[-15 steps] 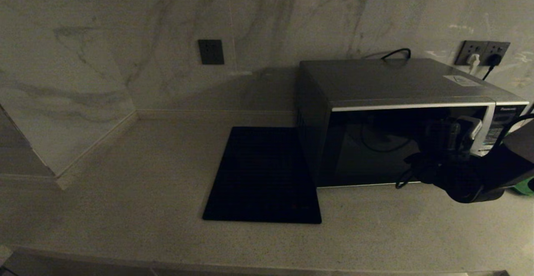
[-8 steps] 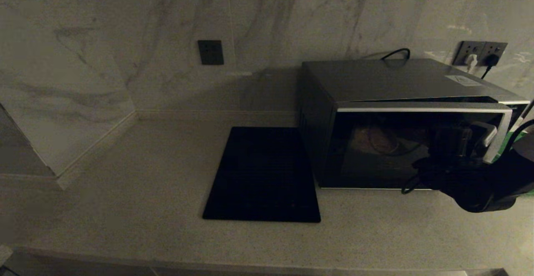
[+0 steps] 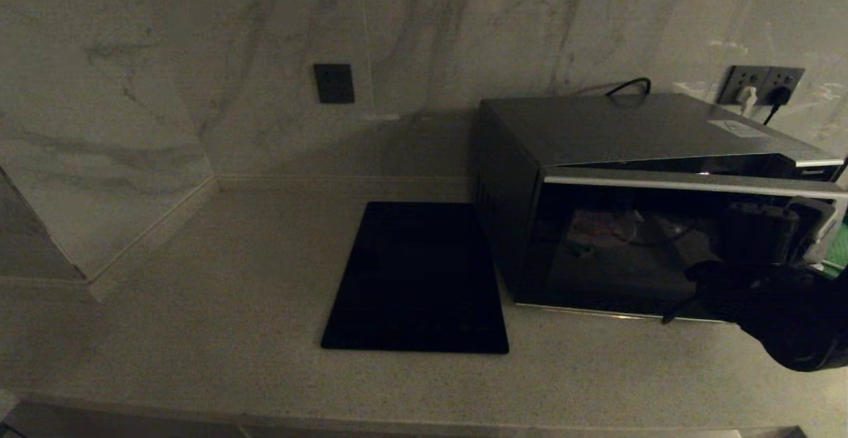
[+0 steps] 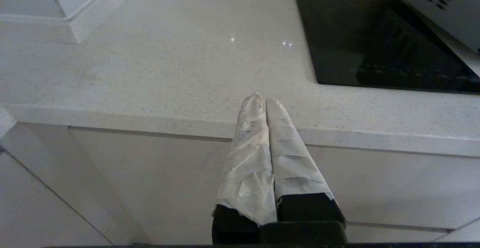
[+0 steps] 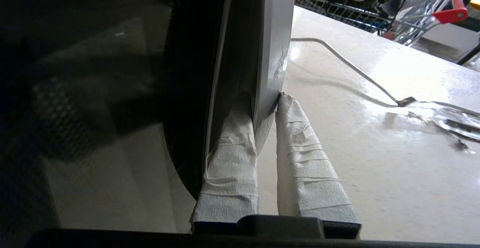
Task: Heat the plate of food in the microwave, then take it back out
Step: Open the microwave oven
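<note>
Microwave (image 3: 636, 179): stands at the far right of the countertop (image 3: 218, 292); its door (image 3: 662, 246) is swung partly out at the right edge, a thin gap showing along the top.
Right gripper (image 5: 267, 107): at the door's free right edge — taped fingers (image 5: 303, 158) clamped on the silver trim, one either side.
Plate of food: cannot tell; only dim shapes show behind the dark glass.
Left gripper (image 4: 264, 98): parked below the near counter edge, fingertips pressed together, holding nothing.
Black glass cooktop: flat, just left of the microwave.
Open room: bare counter left of the cooktop and along the near edge.
</note>
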Available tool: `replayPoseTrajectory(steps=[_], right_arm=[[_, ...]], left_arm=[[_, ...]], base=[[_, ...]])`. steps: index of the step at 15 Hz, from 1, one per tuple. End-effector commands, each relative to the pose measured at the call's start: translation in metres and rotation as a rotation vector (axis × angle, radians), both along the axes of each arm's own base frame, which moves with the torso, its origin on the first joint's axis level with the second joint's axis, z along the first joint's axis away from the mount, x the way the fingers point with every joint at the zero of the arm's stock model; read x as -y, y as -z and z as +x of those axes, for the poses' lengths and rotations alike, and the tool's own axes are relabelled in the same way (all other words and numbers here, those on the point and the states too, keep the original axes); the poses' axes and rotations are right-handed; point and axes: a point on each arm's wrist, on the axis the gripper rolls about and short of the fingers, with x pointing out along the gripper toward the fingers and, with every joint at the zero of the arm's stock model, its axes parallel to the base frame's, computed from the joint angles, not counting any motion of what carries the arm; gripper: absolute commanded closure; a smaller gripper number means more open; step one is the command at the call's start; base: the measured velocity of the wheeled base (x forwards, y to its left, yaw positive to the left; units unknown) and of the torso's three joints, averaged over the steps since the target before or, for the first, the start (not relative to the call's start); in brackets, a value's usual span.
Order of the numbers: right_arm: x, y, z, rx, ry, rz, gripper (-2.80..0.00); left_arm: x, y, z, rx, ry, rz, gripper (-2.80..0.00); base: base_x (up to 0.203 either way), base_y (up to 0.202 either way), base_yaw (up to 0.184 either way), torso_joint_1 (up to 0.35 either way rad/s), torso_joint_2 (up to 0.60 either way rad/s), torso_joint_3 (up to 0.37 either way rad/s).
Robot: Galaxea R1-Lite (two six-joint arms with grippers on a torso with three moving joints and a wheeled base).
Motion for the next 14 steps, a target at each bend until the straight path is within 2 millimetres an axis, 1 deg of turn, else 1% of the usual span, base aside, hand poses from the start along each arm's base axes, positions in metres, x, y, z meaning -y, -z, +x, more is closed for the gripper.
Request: replayPoseTrajectory(steps=[1,4,6,7,9,11,14], right_arm=[[-0.001,-0.007,-0.025,0.016,-0.023,0.004,0.0],[-0.007,-0.01,-0.055,0.038,-0.091,0.014,0.0],[-0.008,-0.013,-0.069,0.045,-0.135,0.021,0.0],[-0.012,-0.012,-0.075,0.037,-0.174,0.025,0.0],[-0.021,-0.007,-0.082,0.012,-0.268,0.037,0.0],[-0.029,-0.006,-0.082,0.008,-0.315,0.04,0.0],[-0.05,-0.009,-0.087,0.011,-0.396,0.036,0.0]], left_arm=[[0.0,0.0,0.0,0.0,0.0,-0.001,0.0],[0.0,0.0,0.0,0.0,0.0,-0.001,0.0],[0.0,0.0,0.0,0.0,0.0,-0.001,0.0],[0.0,0.0,0.0,0.0,0.0,-0.001,0.0],[0.0,0.0,0.0,0.0,0.0,-0.001,0.0],[0.0,0.0,0.0,0.0,0.0,-0.001,0.0],[0.0,0.0,0.0,0.0,0.0,-0.001,0.0]], base=[[0.0,0.0,0.0,0.0,0.0,0.0],[0.0,0.0,0.0,0.0,0.0,0.0],[0.0,0.0,0.0,0.0,0.0,0.0],[0.0,0.0,0.0,0.0,0.0,0.0],[0.0,0.0,0.0,0.0,0.0,0.0],[0.0,0.0,0.0,0.0,0.0,0.0],[0.0,0.0,0.0,0.0,0.0,0.0]])
